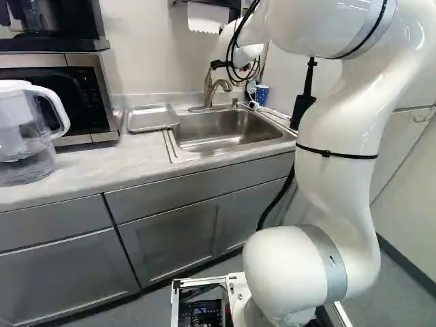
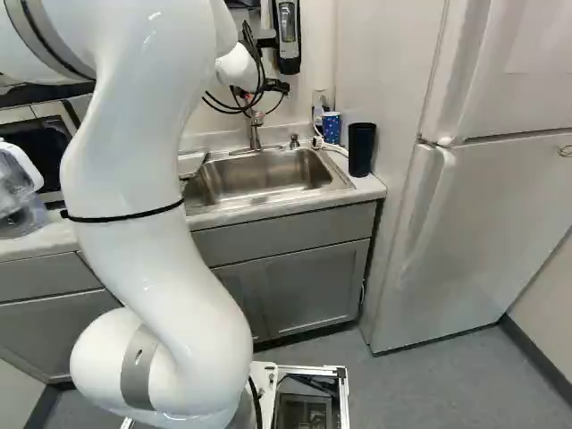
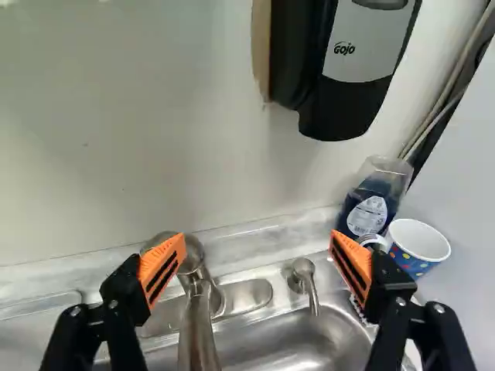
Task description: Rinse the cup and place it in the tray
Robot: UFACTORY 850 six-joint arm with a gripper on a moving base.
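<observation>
A blue cup with coloured dots and a white rim [image 3: 418, 246] stands upright behind the sink's corner, also visible as the blue cup [image 2: 332, 127] in the right base view. The metal tray [image 1: 151, 118] lies on the counter beside the sink [image 1: 218, 131]. In the right base view my gripper [image 2: 255, 95] is mostly hidden behind the wrist, above the sink's back edge. In the wrist view the gripper [image 3: 255, 264] stands wide open with nothing held. The faucet [image 3: 199, 309] shows below and beyond it; the cup is just outside one finger.
A soap dispenser [image 3: 352, 62] hangs on the wall ahead. A dark blue bottle [image 3: 373, 202] and a small lever [image 3: 305, 278] are near the cup. A black tumbler [image 2: 361, 149] stands beside the fridge [image 2: 474, 232]. A clear pitcher [image 1: 27, 136] and microwave [image 1: 88, 99] occupy the counter.
</observation>
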